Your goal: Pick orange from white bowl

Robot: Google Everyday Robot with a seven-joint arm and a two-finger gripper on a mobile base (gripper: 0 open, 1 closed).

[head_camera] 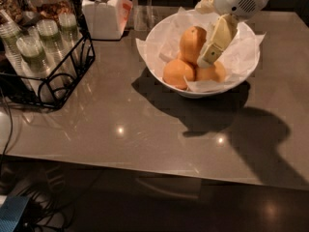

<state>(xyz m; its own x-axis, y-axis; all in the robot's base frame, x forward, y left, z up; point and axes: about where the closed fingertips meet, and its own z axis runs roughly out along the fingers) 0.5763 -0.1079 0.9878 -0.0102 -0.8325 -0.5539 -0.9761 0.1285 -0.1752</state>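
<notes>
The white bowl (153,62), lined with crumpled white paper, stands at the back right of the grey table. The large orange (192,42) sits on top of two smaller oranges (177,74) in it. My gripper (203,33) comes in from the top right on the white arm and is over the bowl. It is open. One cream finger (216,38) hangs down right against the large orange's right side, and the other finger (204,5) is behind and above the fruit. The gripper holds nothing.
A black wire rack (53,76) with several cups of green drink stands at the left. A white lidded jar (101,11) is at the back, left of the bowl. The table's front edge runs along the bottom, with cables (34,207) on the floor below.
</notes>
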